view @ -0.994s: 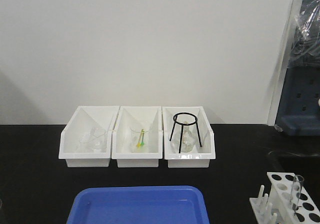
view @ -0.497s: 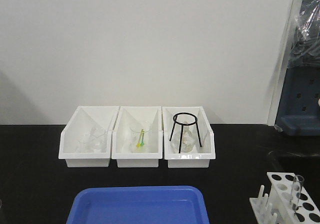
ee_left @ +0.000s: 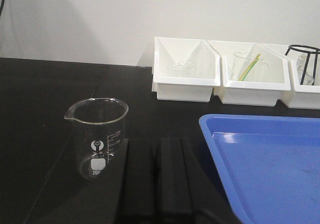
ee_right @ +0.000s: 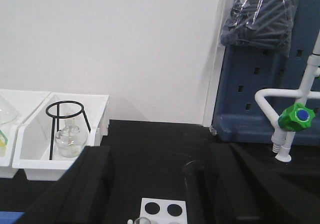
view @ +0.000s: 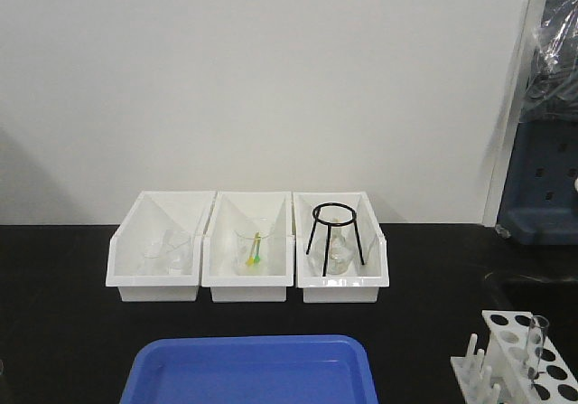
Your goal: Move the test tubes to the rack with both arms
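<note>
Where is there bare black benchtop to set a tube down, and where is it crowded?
Bare benchtop lies left of the bins, behind the beaker, and between the right bin and the rack. The strip between the bins and the blue tray is narrow. The three bins stand side by side with glassware inside; one test tube stands in the rack.

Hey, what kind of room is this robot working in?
Most likely a chemistry lab bench: a graduated glass beaker on the black benchtop, a white test tube rack holding a test tube, and a lab faucet with a green knob.
</note>
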Robot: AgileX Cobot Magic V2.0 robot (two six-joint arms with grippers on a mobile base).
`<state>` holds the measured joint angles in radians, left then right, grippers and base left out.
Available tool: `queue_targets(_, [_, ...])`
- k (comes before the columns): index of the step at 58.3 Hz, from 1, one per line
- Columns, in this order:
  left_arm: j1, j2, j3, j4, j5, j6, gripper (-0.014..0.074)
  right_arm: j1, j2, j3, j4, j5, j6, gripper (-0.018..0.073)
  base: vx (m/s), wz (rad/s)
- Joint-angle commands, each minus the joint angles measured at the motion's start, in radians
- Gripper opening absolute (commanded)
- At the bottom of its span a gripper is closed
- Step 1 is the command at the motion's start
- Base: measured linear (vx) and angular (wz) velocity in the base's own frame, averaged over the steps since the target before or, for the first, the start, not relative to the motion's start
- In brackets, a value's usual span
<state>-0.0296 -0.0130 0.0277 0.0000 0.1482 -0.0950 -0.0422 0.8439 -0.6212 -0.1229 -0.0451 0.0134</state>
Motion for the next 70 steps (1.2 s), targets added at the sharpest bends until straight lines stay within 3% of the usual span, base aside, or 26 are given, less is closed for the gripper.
queue_targets(1, [0.002, -0.012, -0.026, 0.000, -0.080, -0.009, -0.0006, -0.007, -0.010, -0.029, -0.006, -0.081, 0.001, 0.0470, 0.00, 0.00])
queue_targets(70, [0.002, -0.012, -0.025, 0.000, -0.080, -0.009, -0.0006, -0.007, -0.010, -0.029, -0.006, -0.076, 0.001, 0.0470, 0.00, 0.00])
